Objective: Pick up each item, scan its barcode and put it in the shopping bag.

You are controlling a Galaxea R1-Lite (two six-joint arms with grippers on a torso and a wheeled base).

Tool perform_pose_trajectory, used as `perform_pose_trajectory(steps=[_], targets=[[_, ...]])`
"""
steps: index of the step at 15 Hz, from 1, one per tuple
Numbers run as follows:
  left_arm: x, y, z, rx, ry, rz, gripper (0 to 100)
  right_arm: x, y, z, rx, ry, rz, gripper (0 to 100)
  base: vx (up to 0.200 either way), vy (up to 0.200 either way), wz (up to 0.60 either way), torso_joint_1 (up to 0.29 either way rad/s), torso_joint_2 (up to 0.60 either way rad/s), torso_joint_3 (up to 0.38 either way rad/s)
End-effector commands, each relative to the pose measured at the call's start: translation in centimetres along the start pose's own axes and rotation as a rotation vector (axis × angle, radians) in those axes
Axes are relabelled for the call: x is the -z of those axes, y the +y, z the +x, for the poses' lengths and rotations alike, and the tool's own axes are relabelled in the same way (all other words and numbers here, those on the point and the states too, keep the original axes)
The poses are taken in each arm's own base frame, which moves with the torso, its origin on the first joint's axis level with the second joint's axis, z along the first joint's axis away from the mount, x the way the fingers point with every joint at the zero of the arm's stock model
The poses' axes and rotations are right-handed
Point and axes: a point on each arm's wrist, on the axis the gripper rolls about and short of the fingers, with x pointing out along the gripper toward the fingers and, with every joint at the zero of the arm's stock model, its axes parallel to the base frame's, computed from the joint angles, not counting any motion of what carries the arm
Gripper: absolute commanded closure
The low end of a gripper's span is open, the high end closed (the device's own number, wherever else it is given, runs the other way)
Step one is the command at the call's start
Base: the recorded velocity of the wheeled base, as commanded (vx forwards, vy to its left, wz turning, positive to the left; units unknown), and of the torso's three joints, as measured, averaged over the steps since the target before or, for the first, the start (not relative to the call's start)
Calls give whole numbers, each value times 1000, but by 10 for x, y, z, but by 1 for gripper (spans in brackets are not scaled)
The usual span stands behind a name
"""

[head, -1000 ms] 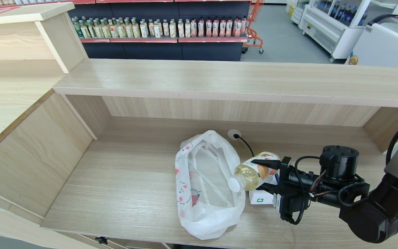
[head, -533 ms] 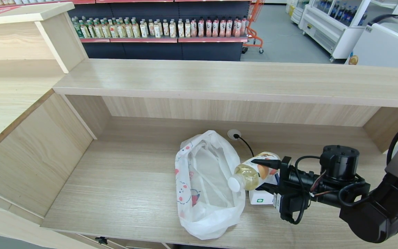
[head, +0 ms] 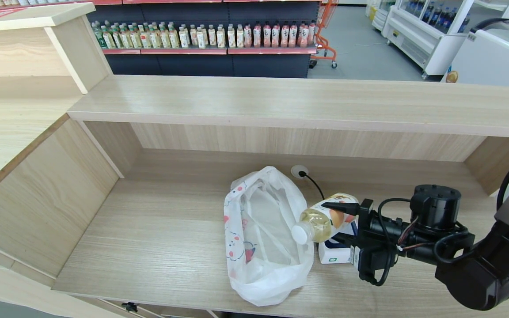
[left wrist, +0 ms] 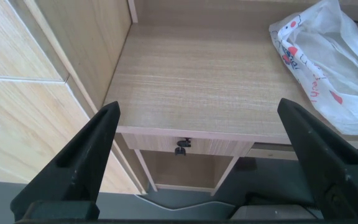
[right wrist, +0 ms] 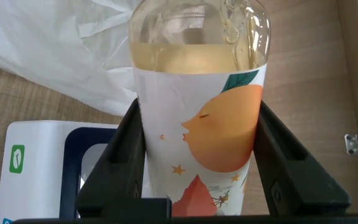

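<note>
On the counter [head: 161,238], a white shopping bag [head: 259,247] lying slack, mouth agape; just beside it a white scanner [head: 332,254], black cable [head: 314,184] behind; clamped sideways in the right gripper [head: 330,221], a bottle [head: 314,221] above the scanner, cap at the bag's rim; left gripper [left wrist: 199,107] spread wide, holding nothing
</note>
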Motion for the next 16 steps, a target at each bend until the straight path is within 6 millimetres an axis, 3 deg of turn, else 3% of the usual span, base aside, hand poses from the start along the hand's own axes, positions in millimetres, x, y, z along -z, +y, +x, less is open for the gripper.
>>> perform_pose_trajectory(steps=[1, 8, 10, 11, 12, 14, 16], targets=[[0, 0, 0, 0, -1, 0, 0, -1, -1, 0, 3, -2, -3, 100, 0, 0, 0, 0, 0, 0], [0, 0, 0, 0, -1, 0, 0, -6, -6, 0, 18, -12, 3, 100, 0, 0, 0, 0, 0, 0], [0, 0, 0, 0, -1, 2, 0, -28, -32, 8, 134, 30, 88, 100, 0, 0, 0, 0, 0, 0], [0, 0, 0, 0, -1, 0, 0, -64, -56, 23, 284, 66, 247, 100, 0, 0, 0, 0, 0, 0], [0, 0, 0, 0, -1, 0, 0, -83, -73, 29, 375, 93, 355, 100, 0, 0, 0, 0, 0, 0], [0, 0, 0, 0, -1, 0, 0, -102, -106, 35, 504, 138, 584, 100, 0, 0, 0, 0, 0, 0], [0, 0, 0, 0, -1, -1, 0, -106, -123, 34, 554, 130, 789, 100, 0, 0, 0, 0, 0, 0]])
